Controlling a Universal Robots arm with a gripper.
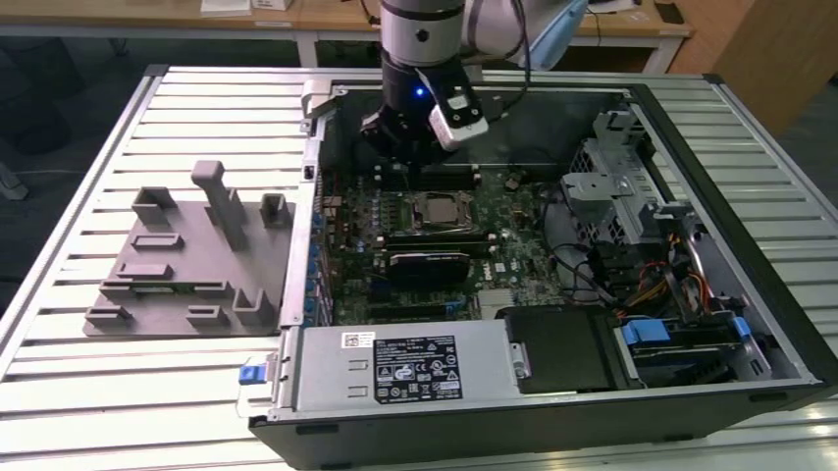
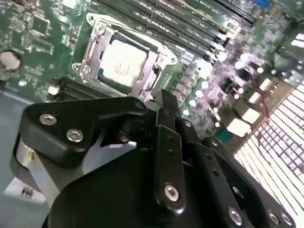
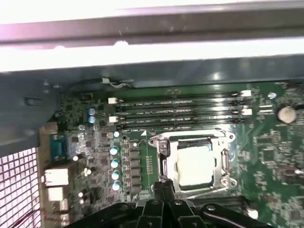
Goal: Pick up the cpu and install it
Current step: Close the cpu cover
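In the exterior view, the computer case (image 1: 786, 324) lay on its side on the slatted table (image 1: 78, 392) with its panel off. That probably served to turn the motherboard (image 1: 511, 265) upward, so the arm could reach it from above. The gripper (image 1: 416, 162) hung low inside the case, near the back wall. The cpu (image 1: 443, 210) sat in its socket (image 1: 443, 224), just in front of the gripper. The grey tray (image 1: 171, 285) stood beside the case on the exterior view's left, well apart from the arm. Its moulded holders seemed meant to keep parts in fixed places.

In the second wrist view, the cpu (image 2: 124, 64) lay flat with its pale metal top up, ringed by the socket's metal frame (image 2: 95, 28). The gripper (image 2: 164, 97) was clenched, its fingers pressed together with nothing between them. It was near the frame's edge, not over the chip.

In the first wrist view, the cpu (image 3: 194, 164) rested squarely inside the frame, which suggested it was already seated. Whether the frame was latched could not be told. The gripper (image 3: 164, 187) pointed at the frame's corner, and the memory slots (image 3: 180, 111) ran along the far side of the socket.
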